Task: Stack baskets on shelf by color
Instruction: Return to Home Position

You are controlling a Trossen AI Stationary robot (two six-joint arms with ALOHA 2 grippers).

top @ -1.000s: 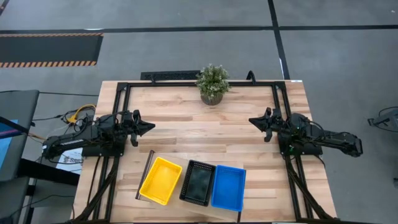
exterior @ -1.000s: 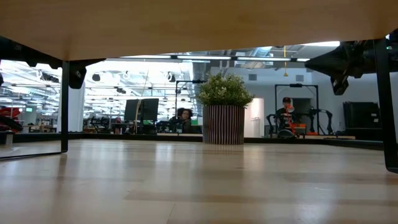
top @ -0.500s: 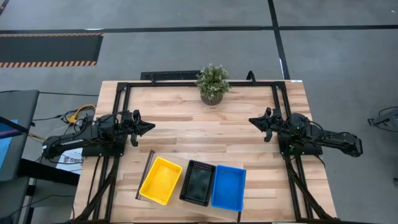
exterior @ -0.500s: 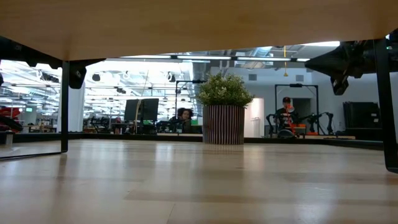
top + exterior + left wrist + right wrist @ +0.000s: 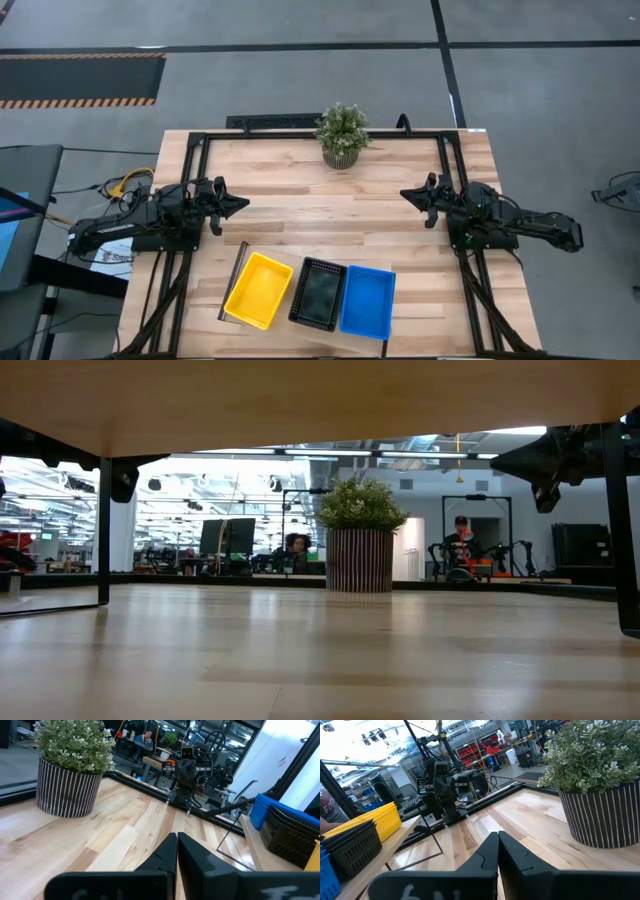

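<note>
Facing each other across the table (image 5: 330, 220), left pincer (image 5: 241, 205) and right pincer (image 5: 405, 193), fingers together, both empty.

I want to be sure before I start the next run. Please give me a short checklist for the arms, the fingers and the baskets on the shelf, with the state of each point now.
1. Left gripper at the table's left side, holding nothing: ok.
2. Right gripper at the table's right side, holding nothing: ok.
3. Fingers shut on both arms, left fingers and right fingers: ok.
4. Yellow basket, black basket and blue basket side by side on the shelf: ok.
5. No basket lying loose on the table: ok.
6. Number of baskets in each stack: cannot tell.
</note>
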